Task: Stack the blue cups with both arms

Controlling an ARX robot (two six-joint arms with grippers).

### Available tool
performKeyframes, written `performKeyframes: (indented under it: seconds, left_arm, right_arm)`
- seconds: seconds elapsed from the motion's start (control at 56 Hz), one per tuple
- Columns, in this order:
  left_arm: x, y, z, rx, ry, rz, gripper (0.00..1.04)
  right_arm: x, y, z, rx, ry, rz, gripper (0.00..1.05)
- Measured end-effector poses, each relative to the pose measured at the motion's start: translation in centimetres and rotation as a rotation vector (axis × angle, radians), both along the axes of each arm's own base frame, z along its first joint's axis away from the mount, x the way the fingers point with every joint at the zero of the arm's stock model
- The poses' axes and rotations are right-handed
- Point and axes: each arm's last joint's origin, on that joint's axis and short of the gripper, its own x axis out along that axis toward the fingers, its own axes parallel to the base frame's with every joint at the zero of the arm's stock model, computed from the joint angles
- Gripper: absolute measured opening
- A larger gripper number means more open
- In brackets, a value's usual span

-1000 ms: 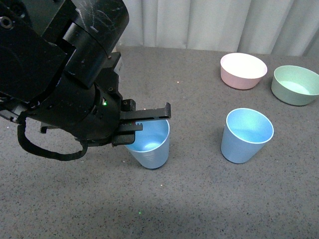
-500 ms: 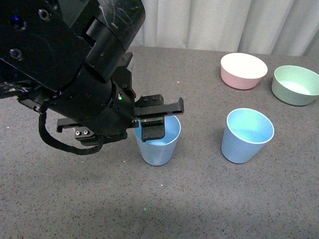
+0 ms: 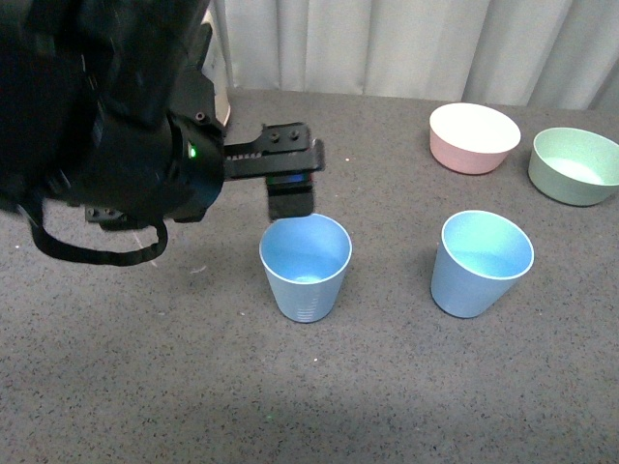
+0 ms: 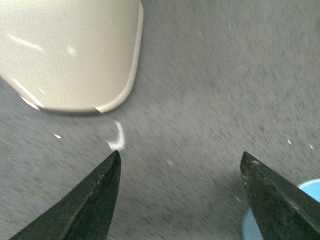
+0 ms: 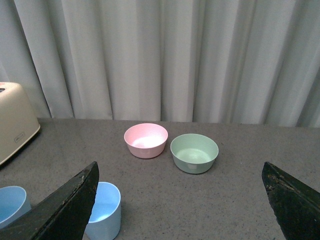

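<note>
- My left black two-finger gripper (image 4: 181,160) hangs just above and behind the nearer light blue plastic tumbler (image 3: 305,269), at the centre of the front view. Its fingers are spread wide and hold nothing.
- That tumbler stands upright on the grey table (image 3: 387,387), well apart from its twin (image 3: 481,263) at right. I judge it was set free on the table.
- My right gripper (image 5: 180,163), seen only from its own wrist camera, is equally wide open and empty.
- Half a second ago one left finger dipped inside the tumbler's rim. It has since lifted clear toward the upper left.
</note>
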Motion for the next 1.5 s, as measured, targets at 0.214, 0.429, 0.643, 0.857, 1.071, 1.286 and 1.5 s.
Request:
performKeyframes:
  seconds: [0.214,0.429,0.643,0.857,1.071,1.286,1.5]
  left_arm:
    - [-3.8,4.9,5.0,-0.039,-0.478,0.028,0.39]
    - [-7.3,7.7,4.8,-0.002,-0.439,0.022,0.05]
    - [-9.6,9.3,5.7,0.004,-0.438,0.015,0.04]
    - [-12.0,10.6,6.5,0.005,-0.453,0.023,0.04]
    - [-13.7,11.6,6.5,-0.001,-0.451,0.001,0.04]
    - [-14.9,12.4,6.7,0.004,-0.459,0.024,0.04]
    - [-15.7,12.4,7.2,0.004,-0.472,0.022,0.04]
  right_arm:
    - [0.0,0.0,0.0,0.000,0.001,-0.001,0.95]
    - [0.0,0.0,0.0,0.000,0.001,0.000,0.95]
    - [0.0,0.0,0.0,0.000,0.001,0.000,0.95]
    - [0.0,0.0,0.0,0.000,0.001,0.000,0.95]
    - [0.0,0.0,0.0,0.000,0.001,0.000,0.95]
    - [0.0,0.0,0.0,0.000,0.001,0.000,0.95]
    - [0.0,0.0,0.0,0.000,0.001,0.000,0.95]
